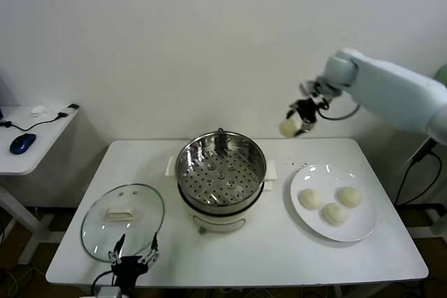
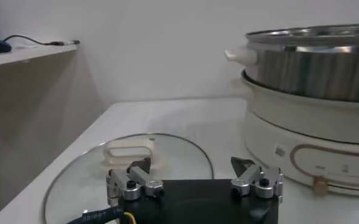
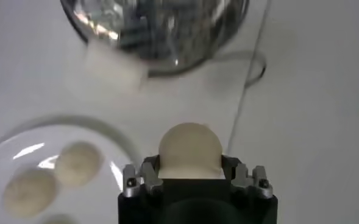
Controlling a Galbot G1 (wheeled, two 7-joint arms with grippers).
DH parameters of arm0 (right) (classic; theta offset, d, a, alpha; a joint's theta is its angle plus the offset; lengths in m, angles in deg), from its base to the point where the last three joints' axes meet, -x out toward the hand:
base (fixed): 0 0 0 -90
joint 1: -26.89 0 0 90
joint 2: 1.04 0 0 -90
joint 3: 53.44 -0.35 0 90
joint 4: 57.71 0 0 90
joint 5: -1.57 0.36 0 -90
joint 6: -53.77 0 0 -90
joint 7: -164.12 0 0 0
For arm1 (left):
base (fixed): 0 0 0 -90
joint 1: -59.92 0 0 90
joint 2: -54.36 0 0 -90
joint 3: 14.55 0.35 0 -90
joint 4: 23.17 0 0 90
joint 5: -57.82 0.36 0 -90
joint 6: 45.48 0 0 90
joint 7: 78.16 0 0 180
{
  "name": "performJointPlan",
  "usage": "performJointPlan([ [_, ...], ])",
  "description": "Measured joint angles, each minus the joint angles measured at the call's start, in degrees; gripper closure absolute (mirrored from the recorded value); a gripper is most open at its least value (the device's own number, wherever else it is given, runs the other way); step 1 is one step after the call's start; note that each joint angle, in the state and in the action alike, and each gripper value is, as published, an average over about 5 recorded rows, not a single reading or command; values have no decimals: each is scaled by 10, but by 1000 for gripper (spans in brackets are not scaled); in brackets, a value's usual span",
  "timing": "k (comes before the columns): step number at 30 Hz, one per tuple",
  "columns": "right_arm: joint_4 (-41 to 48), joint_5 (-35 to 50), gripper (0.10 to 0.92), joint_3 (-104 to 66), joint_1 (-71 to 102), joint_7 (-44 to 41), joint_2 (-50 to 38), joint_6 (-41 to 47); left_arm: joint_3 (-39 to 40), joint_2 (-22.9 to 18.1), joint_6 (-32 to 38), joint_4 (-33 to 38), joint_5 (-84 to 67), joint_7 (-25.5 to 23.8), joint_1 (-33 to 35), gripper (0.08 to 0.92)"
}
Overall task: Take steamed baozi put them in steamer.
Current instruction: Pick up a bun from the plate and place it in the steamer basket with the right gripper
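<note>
Pale blue-white right arm; black gripper, silver screws.

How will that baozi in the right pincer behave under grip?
Likely soft: the baozi looks like smooth dough, so the right pincer could dent it. Round, so it may roll once dropped on the steamer tray. Probably light.

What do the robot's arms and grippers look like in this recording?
The right arm has a smooth, pale blue-white rounded shell with a black cable looping at its wrist. The right gripper has a black body and silver metal finger brackets with screws. The left gripper is built the same way, black with silver brackets, with a black cable bearing small white print and a yellow wire.
</note>
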State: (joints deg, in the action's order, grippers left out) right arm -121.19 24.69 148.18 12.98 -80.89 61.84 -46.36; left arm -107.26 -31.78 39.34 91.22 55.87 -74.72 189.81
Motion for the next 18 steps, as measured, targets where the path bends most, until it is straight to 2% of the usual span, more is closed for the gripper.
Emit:
performJointPlan([
  [4, -40, -20, 364, 21, -16, 10, 40, -51, 7, 1, 6, 0, 7, 0, 3, 177],
  [8, -36, -81, 363, 24, 0, 23, 75, -114, 14, 0, 10, 1, 13, 2, 6, 177],
  [18, 105, -279, 361, -41, 104, 69, 156, -269, 27, 0, 17, -4, 22, 4, 8, 177],
])
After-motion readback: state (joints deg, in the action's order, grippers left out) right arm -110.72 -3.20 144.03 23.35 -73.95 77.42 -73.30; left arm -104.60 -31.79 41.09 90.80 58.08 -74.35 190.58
